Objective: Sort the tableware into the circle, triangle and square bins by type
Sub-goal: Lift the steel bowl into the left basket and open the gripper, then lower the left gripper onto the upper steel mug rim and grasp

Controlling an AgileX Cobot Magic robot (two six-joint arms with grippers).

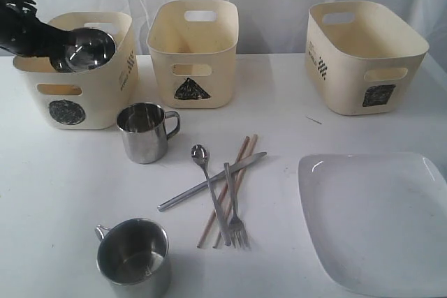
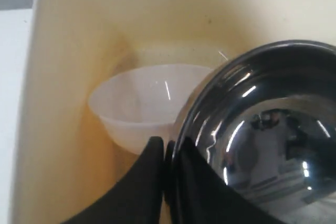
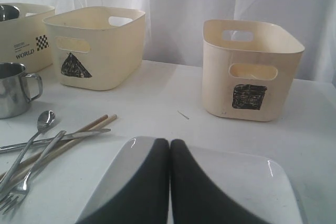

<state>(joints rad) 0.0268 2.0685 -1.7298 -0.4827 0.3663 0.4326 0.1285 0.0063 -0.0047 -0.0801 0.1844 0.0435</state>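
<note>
White tabletop point(image 1: 56, 186); at ten o'clock the left gripper point(image 2: 168, 148) reached over the circle bin point(image 1: 91, 102), pinching the steel bowl point(image 2: 262, 129) by its rim; right gripper point(image 3: 169, 171) sat pressed together over the plate point(image 3: 236, 182).

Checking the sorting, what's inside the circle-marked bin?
In the circle bin, a small white bowl lies at the bottom. The left fingers pinch the rim of a steel bowl over it, hiding the rest of the floor.
</note>
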